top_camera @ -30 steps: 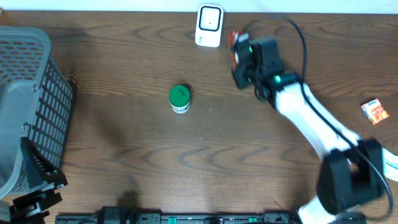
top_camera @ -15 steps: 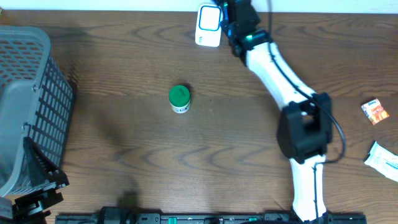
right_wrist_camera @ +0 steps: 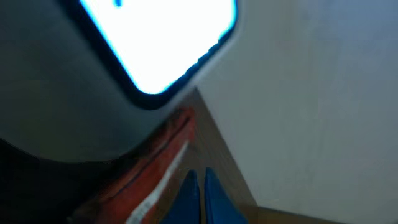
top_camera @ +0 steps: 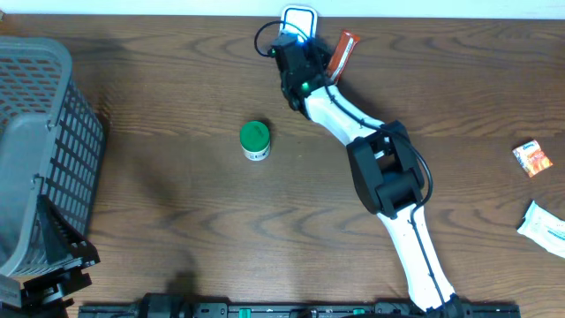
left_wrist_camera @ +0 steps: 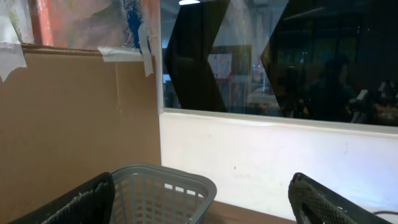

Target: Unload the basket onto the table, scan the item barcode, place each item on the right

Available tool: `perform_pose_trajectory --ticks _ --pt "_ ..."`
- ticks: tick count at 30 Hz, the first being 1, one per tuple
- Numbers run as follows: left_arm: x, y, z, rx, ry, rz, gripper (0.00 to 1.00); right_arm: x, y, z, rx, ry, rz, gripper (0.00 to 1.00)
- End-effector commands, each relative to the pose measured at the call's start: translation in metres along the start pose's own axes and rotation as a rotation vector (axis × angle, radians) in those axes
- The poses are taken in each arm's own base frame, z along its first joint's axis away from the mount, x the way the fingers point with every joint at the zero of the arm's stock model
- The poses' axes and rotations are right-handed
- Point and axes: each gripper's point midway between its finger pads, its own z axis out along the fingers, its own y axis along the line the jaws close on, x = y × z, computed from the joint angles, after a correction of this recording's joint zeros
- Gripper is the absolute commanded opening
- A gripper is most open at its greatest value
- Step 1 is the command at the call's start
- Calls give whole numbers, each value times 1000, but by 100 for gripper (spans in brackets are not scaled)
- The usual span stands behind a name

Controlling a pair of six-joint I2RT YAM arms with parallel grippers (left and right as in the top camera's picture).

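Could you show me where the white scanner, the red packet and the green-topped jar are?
white scanner (top_camera: 302, 15), overhead view, on its upper face.
red packet (top_camera: 342, 49), overhead view, on the middle of its body.
green-topped jar (top_camera: 254, 135), overhead view, on the centre of its lid.

The table (top_camera: 177, 221) is dark, grained wood, matt. The basket (top_camera: 53, 115) is grey plastic mesh. The red packet (top_camera: 342, 49) looks glossy, and the scanner (top_camera: 300, 12) is smooth white plastic.
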Motion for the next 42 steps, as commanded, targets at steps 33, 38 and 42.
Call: perform_pose_trajectory --ticks 33,38,42 --pt "0 0 -2 -1 -4 -2 89 64 78 13 -775 474 1456 99" --pt "2 0 -2 -1 2 1 89 85 72 21 -618 503 1427 99" --pt "2 0 -2 0 3 1 89 104 67 30 -536 532 1401 92"
